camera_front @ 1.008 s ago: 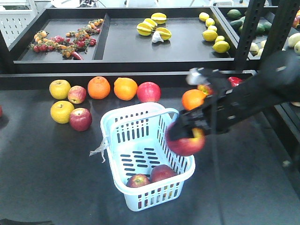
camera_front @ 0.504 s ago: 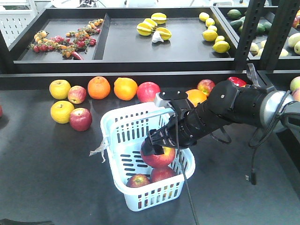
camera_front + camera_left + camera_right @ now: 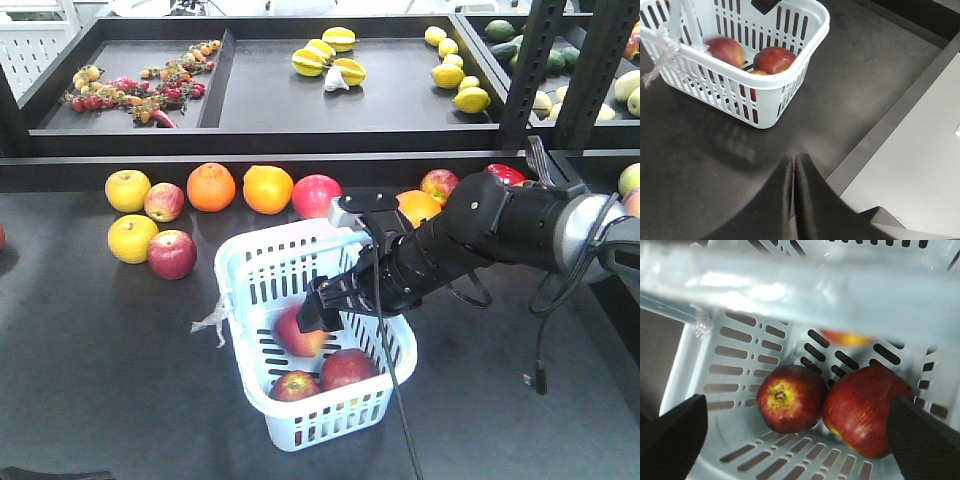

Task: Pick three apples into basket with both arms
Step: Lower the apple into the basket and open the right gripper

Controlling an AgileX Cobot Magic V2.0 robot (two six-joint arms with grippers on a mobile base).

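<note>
In the pale blue basket point(image 3: 305, 340) on the dark counter point(image 3: 100, 380) lie three apples point(image 3: 345, 368); one is partly hidden behind the right pincer point(image 3: 322, 308), and in the right wrist view only a sliver of it shows behind a blurred basket handle point(image 3: 790, 285). The right pincer hangs spread apart inside the basket, holding nothing. The left pincer point(image 3: 792, 165) is clenched and empty, apart from the basket, its arm cut off by the frame. More fruit point(image 3: 210, 187) sits behind the basket.
</note>
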